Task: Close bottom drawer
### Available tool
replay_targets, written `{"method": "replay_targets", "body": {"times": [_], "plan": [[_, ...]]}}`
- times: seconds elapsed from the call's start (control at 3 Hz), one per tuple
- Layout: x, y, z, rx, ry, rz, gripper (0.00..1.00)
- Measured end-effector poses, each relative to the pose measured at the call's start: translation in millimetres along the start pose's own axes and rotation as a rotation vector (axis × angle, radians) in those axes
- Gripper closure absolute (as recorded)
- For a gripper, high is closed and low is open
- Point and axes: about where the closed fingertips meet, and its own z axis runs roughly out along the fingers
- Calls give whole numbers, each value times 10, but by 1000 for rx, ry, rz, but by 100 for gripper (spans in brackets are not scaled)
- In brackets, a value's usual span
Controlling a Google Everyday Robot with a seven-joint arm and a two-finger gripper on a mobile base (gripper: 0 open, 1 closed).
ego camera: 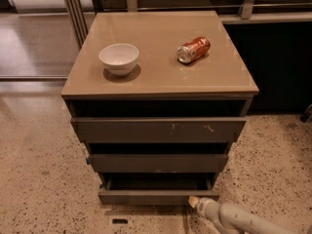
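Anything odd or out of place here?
The can lies on its side on the cabinet top, right of the bowl. White scratches mark the top drawer front. The bottom drawer stands slightly open, the gripper at its front right corner.

VIEW: single camera | POSITION: high, in front of tan-topped dark grey-brown three-drawer cabinet (161,74) | FACING: downward, toward far side | RANGE: near | LOWER EDGE: gripper (194,202) near-right, at bottom drawer (156,196) front
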Motion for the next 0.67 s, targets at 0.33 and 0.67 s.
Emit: {"method": "replay_targets", "body": {"times": [0.33, 0.67], "plan": [[-168, 119, 177, -9, -8, -48, 100], [-260, 217, 345, -15, 3, -77, 100]]}}
